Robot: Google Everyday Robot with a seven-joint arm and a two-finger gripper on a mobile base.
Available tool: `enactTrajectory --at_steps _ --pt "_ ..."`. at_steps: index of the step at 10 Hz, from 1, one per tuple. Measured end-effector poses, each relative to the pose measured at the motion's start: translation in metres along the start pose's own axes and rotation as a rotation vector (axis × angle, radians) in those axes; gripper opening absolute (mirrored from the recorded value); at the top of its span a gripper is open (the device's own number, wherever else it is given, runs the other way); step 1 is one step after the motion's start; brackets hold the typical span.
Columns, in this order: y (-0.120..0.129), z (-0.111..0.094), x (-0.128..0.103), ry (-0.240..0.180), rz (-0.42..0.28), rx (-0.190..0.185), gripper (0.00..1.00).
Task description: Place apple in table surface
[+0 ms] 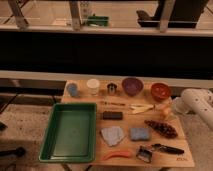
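Cluttered with cups, bowls and a green tray [70, 132], the table surface [125, 127] is holding the apple [165, 112] at its right edge, apparently placed, while the gripper [178, 106] is hovering just beside.

no readable text, labels or numbers, small table-corner mark [181, 159] illegible

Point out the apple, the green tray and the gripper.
apple [165, 111], camera view, middle of its yellow-orange skin, at the table's right edge.
green tray [50, 134], camera view, its left rim.
gripper [176, 106], camera view, the white arm's tip beside the apple.
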Motion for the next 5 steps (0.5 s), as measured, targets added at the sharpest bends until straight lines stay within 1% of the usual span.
enactTrajectory --at_steps 1,2,5 --pt "0.0011 0.0011 -0.0012 0.002 -0.004 -0.003 0.78" --pt "0.0014 0.001 -0.0012 0.005 -0.008 -0.003 0.8" --pt "0.0025 0.0037 -0.0019 0.014 -0.018 -0.004 0.8"
